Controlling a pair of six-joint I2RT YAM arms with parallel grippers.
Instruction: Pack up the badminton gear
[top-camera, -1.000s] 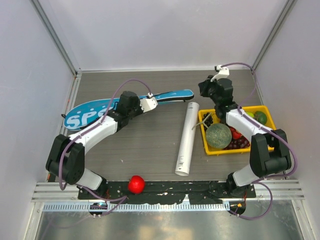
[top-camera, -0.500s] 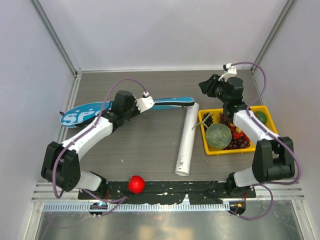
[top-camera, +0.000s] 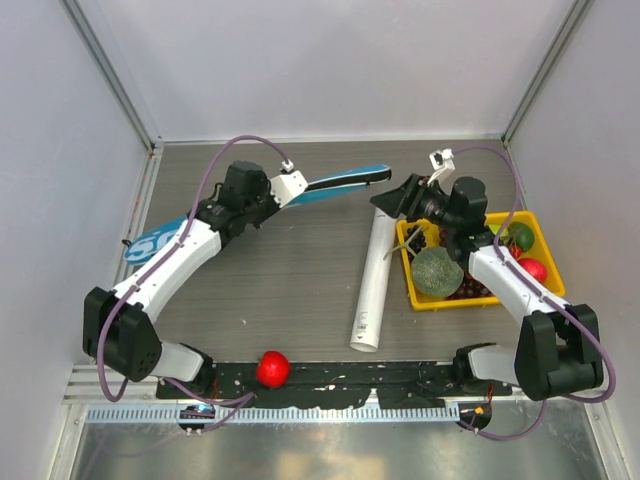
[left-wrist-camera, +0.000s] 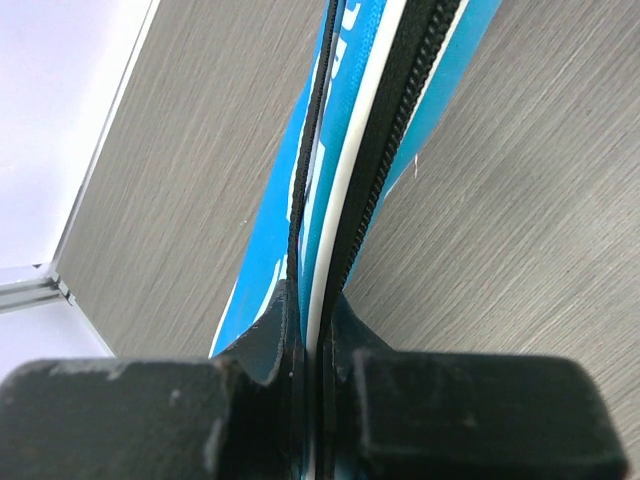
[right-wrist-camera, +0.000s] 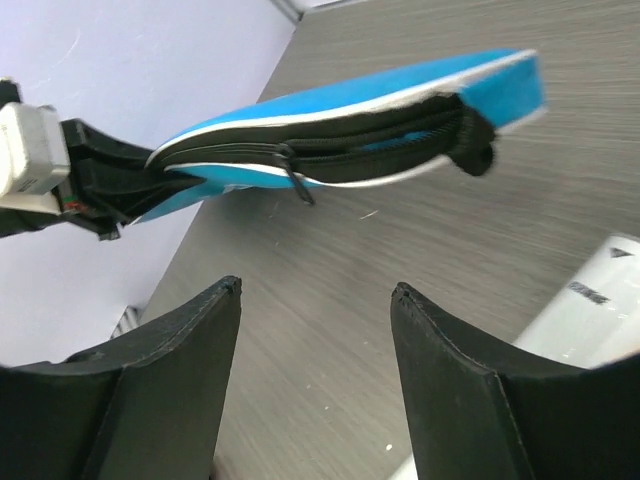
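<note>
Racket bag (top-camera: 345, 180) stretches edge-up from nine to twelve o'clock, its wide end and lettering half hidden under the left arm. The left gripper (top-camera: 308, 187) pinches its zipper edge. The right gripper (top-camera: 392, 200), jaws spread and empty, hangs at one o'clock by the white tube (top-camera: 370, 285).

The table (top-camera: 300, 290) has a grey-brown top with wood grain. Plain pale walls (top-camera: 330, 70) close it on the left, back and right. Metal posts (top-camera: 112, 75) stand in both far corners. A pale ribbed rail (top-camera: 330, 412) runs along the near edge. The light is even and soft.
</note>
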